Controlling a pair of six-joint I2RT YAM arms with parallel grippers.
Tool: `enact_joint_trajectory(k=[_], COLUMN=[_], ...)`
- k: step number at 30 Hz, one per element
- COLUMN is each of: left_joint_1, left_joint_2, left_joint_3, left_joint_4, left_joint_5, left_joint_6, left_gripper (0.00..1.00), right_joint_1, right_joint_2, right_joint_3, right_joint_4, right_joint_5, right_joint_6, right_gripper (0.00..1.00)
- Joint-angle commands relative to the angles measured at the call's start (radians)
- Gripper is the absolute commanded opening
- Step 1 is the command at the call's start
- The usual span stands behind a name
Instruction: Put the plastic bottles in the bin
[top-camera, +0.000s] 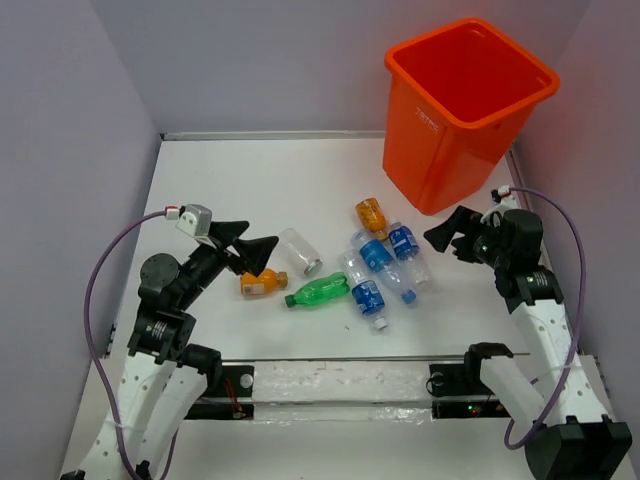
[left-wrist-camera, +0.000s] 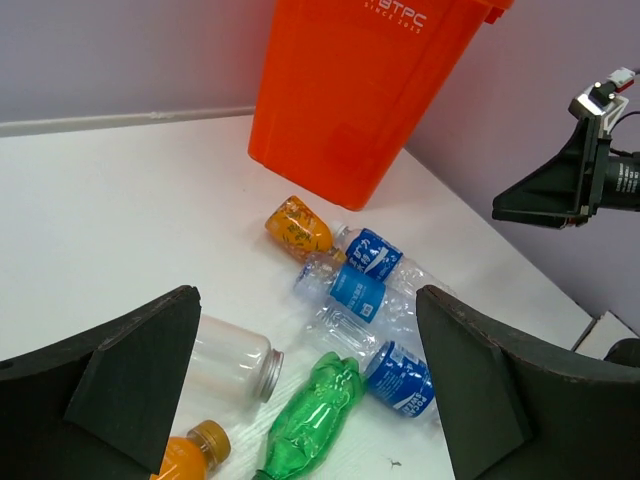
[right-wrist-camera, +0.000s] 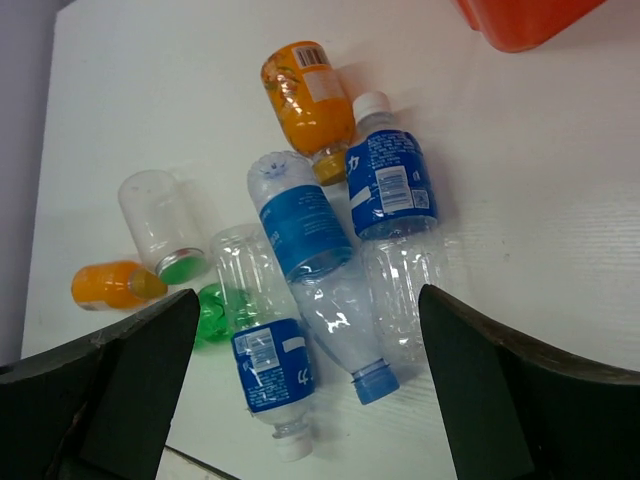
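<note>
Bin (top-camera: 440, 150) shows only orange walls inside (bottles (top-camera: 368, 297) lie on table (top-camera: 230, 190)).

bin (left-wrist-camera: 340, 110) | white "BTPC" on wall | smaller line illegible

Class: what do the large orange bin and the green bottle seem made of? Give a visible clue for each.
Large orange bin: looks like rigid moulded plastic, smooth and slightly glossy, with a rolled rim. Green bottle: apparently thin translucent plastic; light passes through its ribbed, shiny body.
</note>
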Motion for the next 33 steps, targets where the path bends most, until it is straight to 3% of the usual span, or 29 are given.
enact_joint_trajectory(k=[1, 10, 25, 33], left_joint_1=[0.006, 0.003, 0.003, 0.003], left_joint_2=[0.008, 0.054, 0.133, 0.140], left_joint_3=[0.045, 0.038, 0.001, -0.021], left_joint_4=[0.016, -0.001, -0.267, -0.389], left_joint_5=[0.014, -0.025, -0.150, -0.195], left_joint_6=[0.008, -0.039, -0.221, -0.318], left_gripper=[0.99, 0.99, 0.99, 0.99], right_joint_1=[-0.005, 0.005, 0.241, 0.262], right_joint_2=[0.033, 0.251, 0.606, 0.688], right_joint_3=[-0.015, -0.026, 0.067, 0.098], right_joint_4=[0.015, 0.139, 0.179, 0.187], right_joint_5=[0.040, 0.040, 0.276, 0.365], right_joint_6=[-0.039, -0.036, -0.092, -0.096], right_gripper=[0.96, 0.98, 1.00, 0.89])
